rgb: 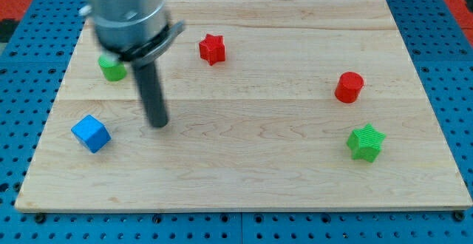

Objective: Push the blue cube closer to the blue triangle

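The blue cube (91, 133) sits on the wooden board (244, 163) near the view's lower left. My tip (157, 124) is moving over the board to the right of the cube and a little above it, apart from it by about a cube's width. No blue triangle shows in the camera view. The arm's grey body fills the view's upper left and hides part of the board there.
A green block (112, 69), partly hidden by the arm, sits at the upper left. A red star (212, 49) lies at the top centre. A red cylinder (349, 87) and a green star (366, 142) are at the right.
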`<state>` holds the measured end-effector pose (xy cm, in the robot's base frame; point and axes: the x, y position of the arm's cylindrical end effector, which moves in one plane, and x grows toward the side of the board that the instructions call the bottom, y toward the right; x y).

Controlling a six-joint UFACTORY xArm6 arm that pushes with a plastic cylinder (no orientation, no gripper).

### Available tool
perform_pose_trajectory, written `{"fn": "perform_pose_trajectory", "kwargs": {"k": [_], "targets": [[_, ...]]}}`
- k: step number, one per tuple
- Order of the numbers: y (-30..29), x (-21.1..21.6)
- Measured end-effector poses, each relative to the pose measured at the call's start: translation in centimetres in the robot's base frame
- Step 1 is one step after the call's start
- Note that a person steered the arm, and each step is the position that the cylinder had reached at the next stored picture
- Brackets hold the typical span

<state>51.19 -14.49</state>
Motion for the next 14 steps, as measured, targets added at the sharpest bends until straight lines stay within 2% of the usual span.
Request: {"fn": "perform_pose_trajectory", "kwargs": {"k": [1, 2, 4, 6, 9, 11, 12, 13, 14], "targets": [[-6.6, 2.3], [-9.0, 3.5], [-7.3, -3.2], [-10.5, -9.9], [-7.0, -18.6], [-11.3, -16.0], [-15.9, -16.7], [-15.7, -20.4], [-13.8, -21.5]]}}
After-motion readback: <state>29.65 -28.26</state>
